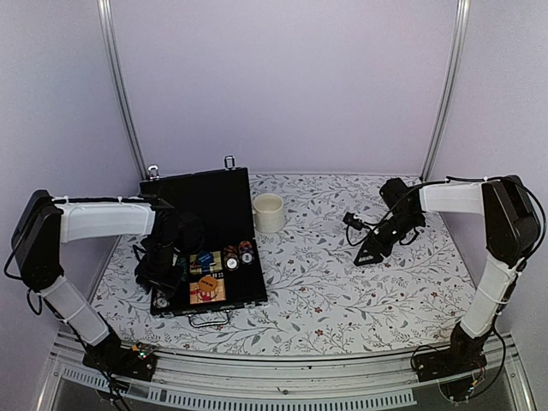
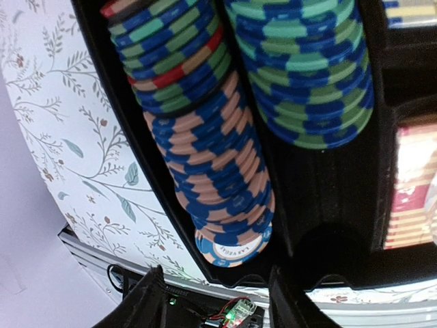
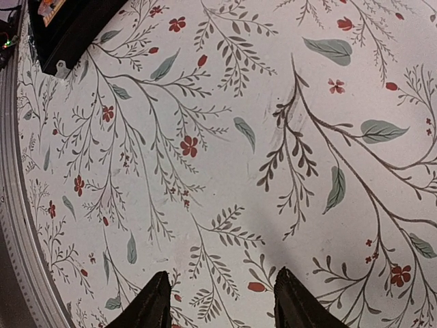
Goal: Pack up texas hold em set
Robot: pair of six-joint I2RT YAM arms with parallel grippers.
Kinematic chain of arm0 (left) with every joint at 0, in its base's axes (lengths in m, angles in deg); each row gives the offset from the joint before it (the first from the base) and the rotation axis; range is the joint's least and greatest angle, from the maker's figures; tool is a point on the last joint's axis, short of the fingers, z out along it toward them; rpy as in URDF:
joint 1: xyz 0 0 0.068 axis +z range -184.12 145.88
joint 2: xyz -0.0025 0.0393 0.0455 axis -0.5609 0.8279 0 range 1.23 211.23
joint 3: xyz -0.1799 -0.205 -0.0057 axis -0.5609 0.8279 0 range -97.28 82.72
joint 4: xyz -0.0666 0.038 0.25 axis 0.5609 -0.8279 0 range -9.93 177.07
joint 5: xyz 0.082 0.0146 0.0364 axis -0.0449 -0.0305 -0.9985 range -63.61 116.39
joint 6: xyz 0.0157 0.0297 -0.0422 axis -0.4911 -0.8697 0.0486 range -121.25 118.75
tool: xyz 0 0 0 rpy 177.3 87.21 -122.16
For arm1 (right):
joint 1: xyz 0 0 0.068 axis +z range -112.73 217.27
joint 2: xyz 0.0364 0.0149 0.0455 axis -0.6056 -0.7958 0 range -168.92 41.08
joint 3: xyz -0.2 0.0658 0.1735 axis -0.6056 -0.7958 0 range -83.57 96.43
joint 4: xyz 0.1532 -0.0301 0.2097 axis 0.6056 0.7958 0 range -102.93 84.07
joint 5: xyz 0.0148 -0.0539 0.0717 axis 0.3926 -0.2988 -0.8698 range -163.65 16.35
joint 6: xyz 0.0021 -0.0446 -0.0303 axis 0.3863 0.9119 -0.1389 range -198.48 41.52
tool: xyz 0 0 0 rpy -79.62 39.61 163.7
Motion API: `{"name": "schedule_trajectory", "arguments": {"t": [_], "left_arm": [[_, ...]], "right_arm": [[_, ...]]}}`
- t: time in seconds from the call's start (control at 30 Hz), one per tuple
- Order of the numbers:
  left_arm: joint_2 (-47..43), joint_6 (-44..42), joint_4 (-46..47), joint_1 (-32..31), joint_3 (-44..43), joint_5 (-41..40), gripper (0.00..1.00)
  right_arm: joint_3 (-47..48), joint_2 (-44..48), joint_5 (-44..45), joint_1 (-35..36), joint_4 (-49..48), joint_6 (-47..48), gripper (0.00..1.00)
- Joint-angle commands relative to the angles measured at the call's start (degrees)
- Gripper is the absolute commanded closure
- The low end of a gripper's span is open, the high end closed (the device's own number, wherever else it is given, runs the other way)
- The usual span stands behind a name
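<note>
The flat black briefcase-style case lies open at the left of the floral surface, its long axis left to right, the metal handle toward the near edge. The left wrist view shows its rows of striped chips. The left claw and the right claw stand open, empty.

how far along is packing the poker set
Mostly done: chips and card decks sit in the open case. In hand: nothing; the left tool hovers open over the chips, the right tool open over bare tablecloth. Left: close the lid and latch it.
</note>
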Motion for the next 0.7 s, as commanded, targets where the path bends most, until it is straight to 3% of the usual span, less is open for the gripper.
{"name": "schedule_trajectory", "arguments": {"t": [0.0,0.33,0.57,0.67], "left_arm": [[-0.3,-0.9,1.3,0.4,-2.6,0.2,0.47],[-11.0,3.6,6.0,-0.1,4.6,5.3,0.44],[-15.6,7.2,8.6,4.1,11.1,5.7,0.39],[-17.0,6.9,13.0,5.4,12.7,8.7,0.44]], "right_arm": [[1.4,-0.8,-1.4,0.4,0.7,0.5,0.55],[1.2,-0.7,-2.0,0.5,1.0,0.6,0.55],[1.3,-0.6,-2.1,1.7,1.4,0.9,0.56],[1.1,-0.4,-2.7,1.8,1.4,0.9,0.55]]}}
